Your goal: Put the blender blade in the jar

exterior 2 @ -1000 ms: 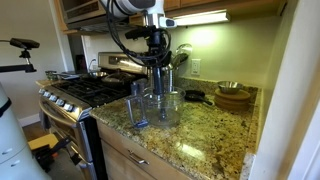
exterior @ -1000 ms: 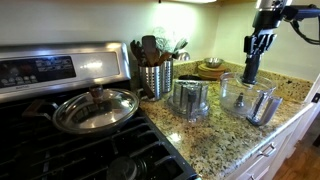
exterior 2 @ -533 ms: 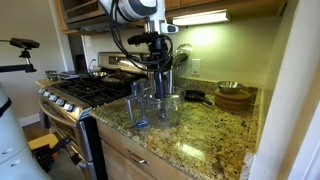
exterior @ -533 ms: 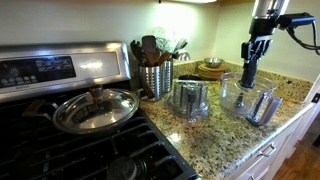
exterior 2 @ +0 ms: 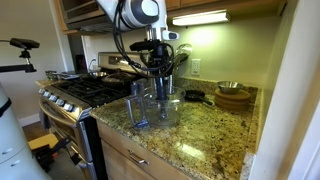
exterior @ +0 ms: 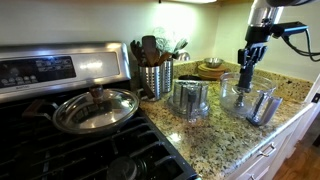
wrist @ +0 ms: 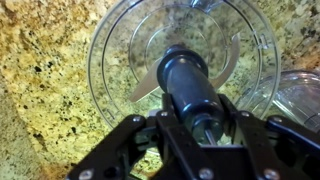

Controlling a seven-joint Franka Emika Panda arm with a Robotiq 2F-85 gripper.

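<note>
1 blade point(wrist: 188, 85) central within jar point(wrist: 103, 58) rim

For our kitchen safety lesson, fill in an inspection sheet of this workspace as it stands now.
Surface: speckled granite counter beside a stove.
Job's things: blender blade upright, lower end seemingly inside the clear jar.
Clutter: grey ribbed container, steel utensil holder, lidded pan, metal bowl on a round wooden stack.
Grippers: gripper shut on the blade's stem.
Cables: black cables loop beside the arm.
Surroundings: cabinet fronts, lit under-cupboard lamp.
</note>
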